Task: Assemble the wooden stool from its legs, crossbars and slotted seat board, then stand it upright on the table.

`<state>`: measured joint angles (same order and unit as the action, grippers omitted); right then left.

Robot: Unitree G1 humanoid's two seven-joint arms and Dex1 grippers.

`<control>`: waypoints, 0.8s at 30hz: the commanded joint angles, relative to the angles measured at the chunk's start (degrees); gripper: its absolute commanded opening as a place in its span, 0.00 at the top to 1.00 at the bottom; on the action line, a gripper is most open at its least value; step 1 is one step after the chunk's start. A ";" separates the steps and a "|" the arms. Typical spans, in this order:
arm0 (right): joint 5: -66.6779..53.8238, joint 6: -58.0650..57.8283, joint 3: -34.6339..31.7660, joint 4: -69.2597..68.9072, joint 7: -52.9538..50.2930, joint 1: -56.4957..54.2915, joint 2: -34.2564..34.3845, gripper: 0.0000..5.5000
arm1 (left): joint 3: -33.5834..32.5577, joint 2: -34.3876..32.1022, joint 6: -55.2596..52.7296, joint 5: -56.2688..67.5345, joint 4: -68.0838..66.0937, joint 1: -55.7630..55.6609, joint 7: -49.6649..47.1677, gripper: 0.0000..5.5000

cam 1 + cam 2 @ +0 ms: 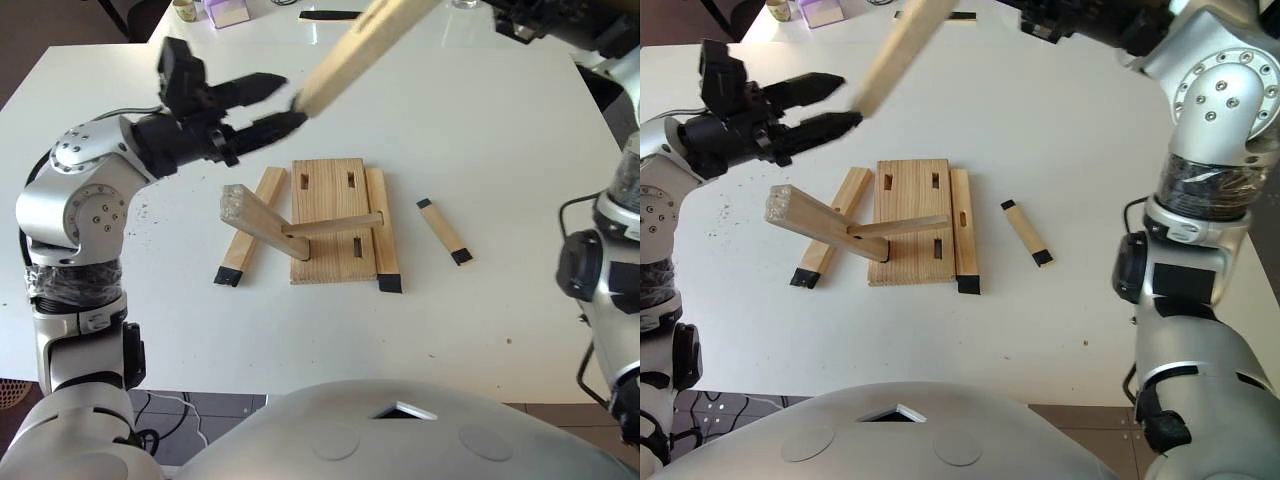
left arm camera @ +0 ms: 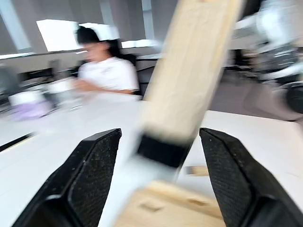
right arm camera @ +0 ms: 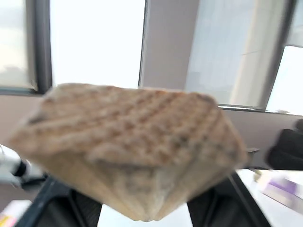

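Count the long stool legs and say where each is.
4. A raised leg, black tip just off the fingertips of the left claw; a tilted leg over the seat board's left edge; a flat leg left of it; a fourth leg along its right edge.

A white table (image 1: 480, 150) in an office. Bright daylight pours through tall windows (image 3: 94, 42) between grey wall (image 3: 168, 45) panels. Dark floor (image 1: 25, 40) shows past the table's corner.

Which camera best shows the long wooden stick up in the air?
The left eye view: the leg slants above the table, its black-tipped end just off the open left gripper's fingertips. The right eye view matches. The left wrist view shows that tip close, the right wrist view its other end.
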<state>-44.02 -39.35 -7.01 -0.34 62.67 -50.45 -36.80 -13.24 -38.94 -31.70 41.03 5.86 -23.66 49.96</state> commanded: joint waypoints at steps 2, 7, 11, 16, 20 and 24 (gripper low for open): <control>8.55 7.35 3.20 1.15 8.26 9.70 -8.21 0.63 | -11.24 5.47 2.46 -1.45 -4.26 3.75 -16.14 0.44; 7.62 6.26 4.28 -8.20 9.34 18.84 -8.70 0.63 | -14.26 20.73 4.49 -1.18 -0.42 8.23 -34.89 0.44; 3.01 2.37 4.11 -16.96 6.61 25.25 -6.86 0.63 | -14.07 26.81 4.56 -1.89 -1.10 7.24 -43.77 0.44; -1.27 -0.70 4.24 -23.10 2.91 30.34 -4.97 0.63 | -13.34 28.48 4.94 -2.29 -0.12 8.76 -46.49 0.44; -1.52 -0.49 4.97 -22.98 1.04 30.53 -3.41 0.63 | -11.94 27.52 5.61 -3.55 -1.10 7.93 -45.50 0.44; 0.03 0.61 5.95 -22.15 0.41 31.45 -2.78 0.63 | -11.97 26.51 5.40 -3.20 -1.87 6.98 -44.92 0.44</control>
<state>-44.68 -39.65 -1.61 -22.57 63.45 -19.27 -39.98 -25.33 -11.20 -26.19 38.32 4.33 -15.50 4.66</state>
